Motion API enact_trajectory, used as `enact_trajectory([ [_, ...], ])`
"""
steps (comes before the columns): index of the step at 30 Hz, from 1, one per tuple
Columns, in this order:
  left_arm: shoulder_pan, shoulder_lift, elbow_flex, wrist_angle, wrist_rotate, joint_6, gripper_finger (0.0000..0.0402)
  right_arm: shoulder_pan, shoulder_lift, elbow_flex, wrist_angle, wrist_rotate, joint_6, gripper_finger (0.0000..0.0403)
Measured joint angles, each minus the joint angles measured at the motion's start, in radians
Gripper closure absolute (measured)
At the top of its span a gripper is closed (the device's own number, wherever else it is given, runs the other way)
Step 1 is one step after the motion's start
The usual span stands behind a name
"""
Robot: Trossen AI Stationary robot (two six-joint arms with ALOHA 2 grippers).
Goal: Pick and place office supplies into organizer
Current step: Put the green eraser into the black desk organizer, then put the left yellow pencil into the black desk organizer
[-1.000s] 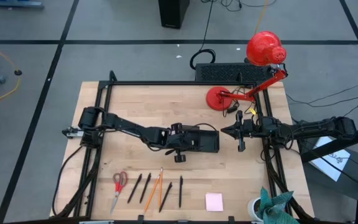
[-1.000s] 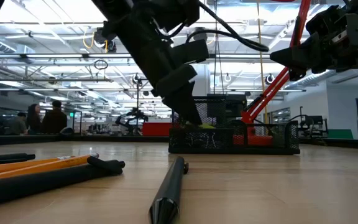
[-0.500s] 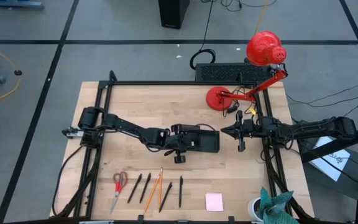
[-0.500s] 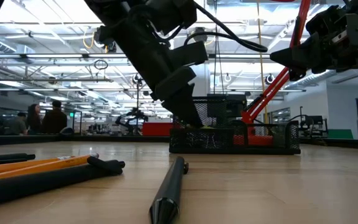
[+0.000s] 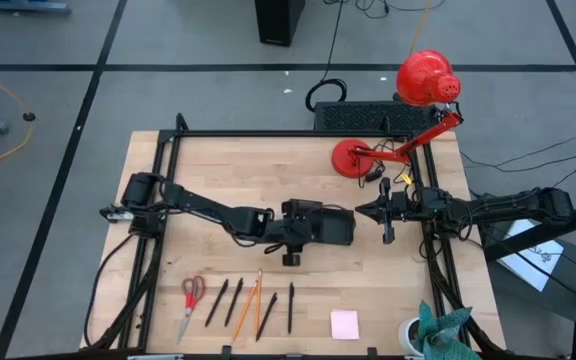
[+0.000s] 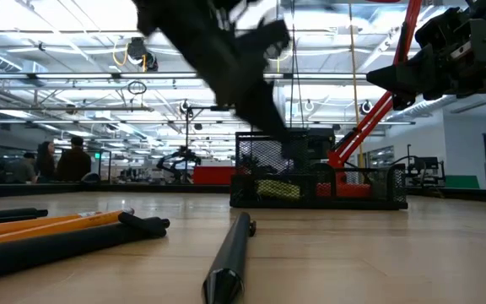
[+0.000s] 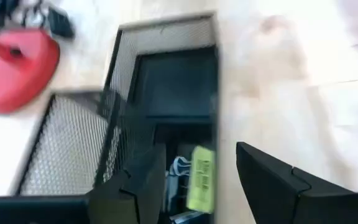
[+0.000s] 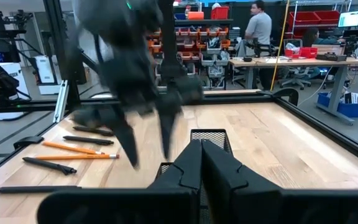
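The black mesh organizer (image 5: 343,230) stands at the table's middle. My left gripper (image 7: 207,199) hangs open just above its near-left end, touching nothing; it is blurred in the low view (image 6: 260,97). A yellow-green piece (image 7: 199,177) lies inside a compartment beside small clips (image 7: 178,171), also visible through the mesh (image 6: 277,188). Red-handled scissors (image 5: 192,298), black pens (image 5: 216,301), orange pencils (image 5: 249,300) and a pink sticky-note pad (image 5: 344,324) lie along the near edge. My right gripper (image 5: 384,212) waits shut to the organizer's right.
A red desk lamp stands at the far right, base (image 5: 353,157) on the table and head (image 5: 426,78) beyond it. A black slab (image 5: 363,115) lies behind the far edge. A cup with teal cloth (image 5: 426,335) sits at the near right corner. People stand far behind the table.
My left gripper has opened and let go of the yellow-green piece, which has dropped from between the fingertips to the organizer's floor. The gripper has then risen quickly out of the organizer and shifted a little toward the table's right edge.
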Motion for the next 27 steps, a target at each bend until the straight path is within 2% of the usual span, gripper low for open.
enact_trajectory([
  [7, -0.123, -0.170, 0.119, -0.253, 0.000, 0.005, 0.0199, 0.000, 0.004, 0.000, -0.022, 0.000, -0.003, 0.0399],
  [13, -0.256, -0.354, 0.121, -0.518, -0.043, -0.127, 0.0214, 0.000, 0.013, 0.000, -0.028, 0.000, 0.004, 0.0399],
  [17, -0.343, -0.420, 0.120, -0.729, -0.056, -0.339, 0.0251, 0.000, 0.014, 0.000, -0.031, 0.000, 0.008, 0.0399],
  [21, -0.451, -0.421, 0.108, -0.859, -0.153, -0.512, 0.0304, 0.000, 0.015, 0.000, -0.031, 0.000, 0.008, 0.0399],
  [23, -0.496, -0.422, 0.072, -0.852, -0.193, -0.552, 0.0334, 0.000, 0.016, 0.000, -0.031, 0.000, 0.008, 0.0399],
  [27, -0.555, -0.420, -0.074, -0.700, -0.309, -0.564, 0.0390, 0.000, 0.016, 0.000, -0.030, 0.000, 0.008, 0.0399],
])
